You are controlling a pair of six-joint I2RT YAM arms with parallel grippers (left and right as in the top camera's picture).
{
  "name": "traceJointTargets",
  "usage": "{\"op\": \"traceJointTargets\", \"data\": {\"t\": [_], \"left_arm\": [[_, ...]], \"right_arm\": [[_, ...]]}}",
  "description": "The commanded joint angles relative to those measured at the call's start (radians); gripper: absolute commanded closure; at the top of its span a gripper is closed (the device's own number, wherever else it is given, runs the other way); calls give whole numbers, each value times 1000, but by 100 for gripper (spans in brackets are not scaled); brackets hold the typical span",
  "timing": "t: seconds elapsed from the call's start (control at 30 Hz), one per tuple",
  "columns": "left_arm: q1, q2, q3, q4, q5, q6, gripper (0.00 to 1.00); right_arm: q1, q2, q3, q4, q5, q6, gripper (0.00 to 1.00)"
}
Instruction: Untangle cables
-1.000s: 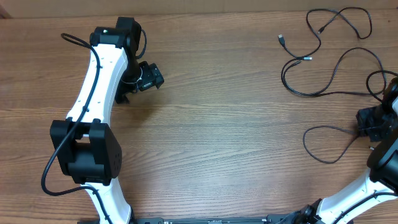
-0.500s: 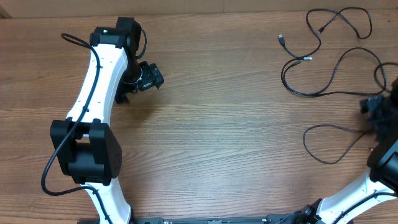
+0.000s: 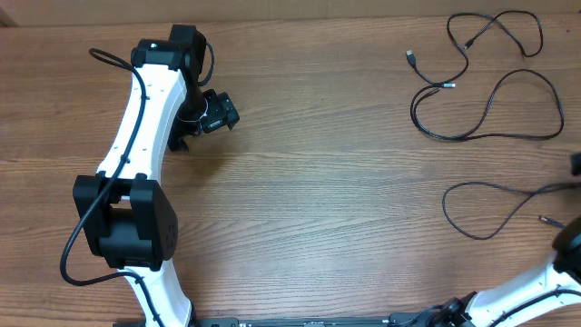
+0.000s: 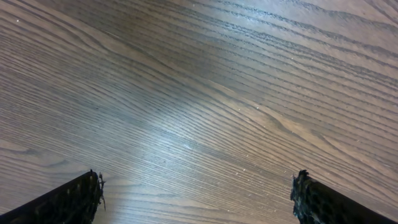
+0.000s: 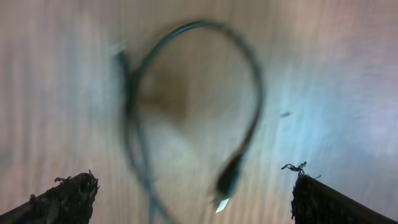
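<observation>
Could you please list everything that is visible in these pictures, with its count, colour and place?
table: one, brown wood, under everything.
cables: at least two, exact count unclear, black with silver tips, loose loops on the table's right side; one loop shows blurred in the right wrist view.
left arm: one, white and black, left side.
right arm: one, white and black, bottom right corner.
left hand: one, black fingers, open over bare wood.
right hand: one, black fingers, open above a cable loop.
</observation>
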Motion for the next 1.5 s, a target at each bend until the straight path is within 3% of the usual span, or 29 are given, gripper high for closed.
{"op": "traceJointTargets", "data": {"t": [0.0, 0.4, 0.53, 0.97, 1.17, 1.27, 1.47], "left_arm": [[1, -28, 21, 1, -10, 16, 1], [1, -28, 21, 1, -10, 16, 0], [1, -28, 21, 0, -10, 16, 0], [1, -28, 21, 1, -10, 16, 1], [1, -28, 21, 1, -10, 16, 0], [1, -28, 21, 1, -10, 16, 1], [1, -28, 21, 1, -10, 16, 0]], "right_arm": [[-76, -9, -10, -4, 9, -19, 0], [-98, -8, -124, 122, -66, -126, 0], [-98, -8, -164, 147, -63, -110, 22], [-100, -8, -266, 214, -64, -69, 59], [-100, -8, -289, 232, -64, -69, 62], [-100, -8, -289, 234, -64, -69, 70], [-100, -7, -289, 229, -64, -69, 75]]}}
